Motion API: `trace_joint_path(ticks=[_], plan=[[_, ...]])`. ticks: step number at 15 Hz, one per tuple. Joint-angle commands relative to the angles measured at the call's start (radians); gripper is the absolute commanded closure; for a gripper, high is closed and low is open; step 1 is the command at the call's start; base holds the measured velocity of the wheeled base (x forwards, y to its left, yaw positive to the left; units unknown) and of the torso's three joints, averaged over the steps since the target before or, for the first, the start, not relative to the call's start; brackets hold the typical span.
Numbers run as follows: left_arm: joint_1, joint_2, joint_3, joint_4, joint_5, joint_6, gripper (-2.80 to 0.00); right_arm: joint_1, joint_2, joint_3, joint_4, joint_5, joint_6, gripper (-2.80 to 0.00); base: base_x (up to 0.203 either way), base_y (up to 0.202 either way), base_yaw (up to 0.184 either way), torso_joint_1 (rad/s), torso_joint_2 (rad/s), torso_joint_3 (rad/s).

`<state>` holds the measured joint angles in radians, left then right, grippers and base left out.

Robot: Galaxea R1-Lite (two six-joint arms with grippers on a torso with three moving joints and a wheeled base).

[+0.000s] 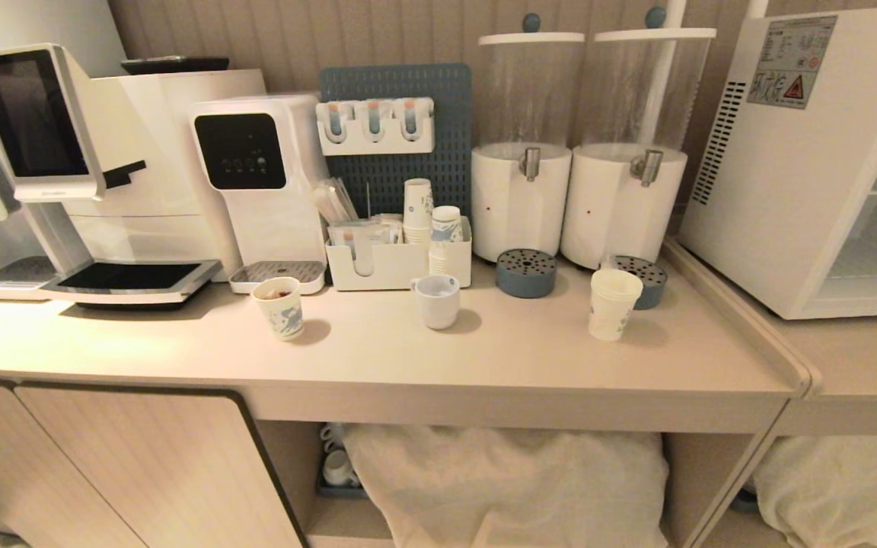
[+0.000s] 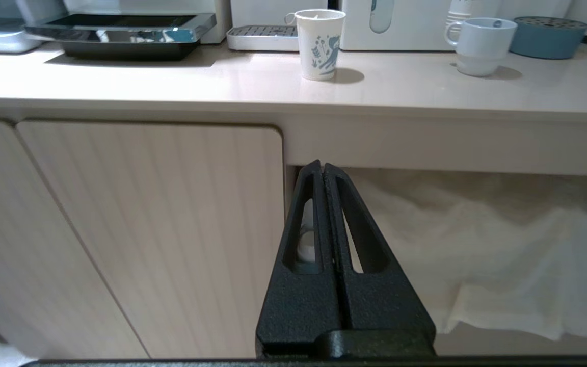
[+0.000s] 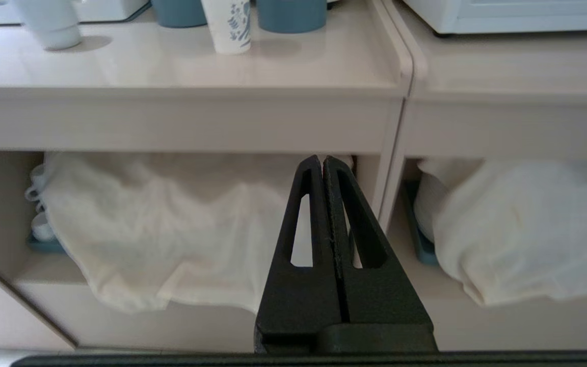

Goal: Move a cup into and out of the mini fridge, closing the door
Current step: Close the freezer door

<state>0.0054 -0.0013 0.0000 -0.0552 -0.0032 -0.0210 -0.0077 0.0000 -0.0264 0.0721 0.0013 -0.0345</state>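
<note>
The tall white paper cup (image 1: 613,303) is standing upright on the beige counter (image 1: 484,358), its long axis vertical, just in front of the blue drip tray (image 1: 640,278) under the right-hand drink dispenser, and it is sitting up and ahead of the right gripper (image 3: 322,162), slightly toward that gripper's left. That gripper is hanging below the counter's edge, facing the open shelf with the white cloth (image 3: 171,229), its two black fingers pressed together on nothing. The left gripper (image 2: 320,167) is parked likewise under the counter, fingers pressed together and empty, with the shorter patterned cup (image 2: 320,45) and the squat ceramic cup (image 2: 479,45) lying above it; the tall cup is falling outside its view. So the right arm is judged the nearer one. The mini fridge (image 1: 811,160) is standing on the neighbouring surface, further off to the right of the right gripper, with shelves showing at its front
</note>
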Motion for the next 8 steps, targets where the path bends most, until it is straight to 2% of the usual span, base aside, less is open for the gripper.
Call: trace_joint_path(ticks=[1,3,8], plan=[[0.001,0.001,0.020,0.000,0.000,-0.001,0.00,0.000,-0.002,0.000,0.000,0.000,-0.001,0.00,-0.199,0.000,-0.002,0.003,0.00,0.002],[0.001,0.001,0.018,0.000,0.000,-0.001,0.00,0.000,-0.002,0.000,0.002,0.000,-0.001,0.00,-0.104,0.000,0.000,0.001,0.00,0.003],[0.001,0.001,0.018,0.000,0.000,0.001,0.00,0.000,0.000,0.000,0.006,0.000,-0.001,0.00,0.000,0.000,0.000,0.000,0.00,0.000]])
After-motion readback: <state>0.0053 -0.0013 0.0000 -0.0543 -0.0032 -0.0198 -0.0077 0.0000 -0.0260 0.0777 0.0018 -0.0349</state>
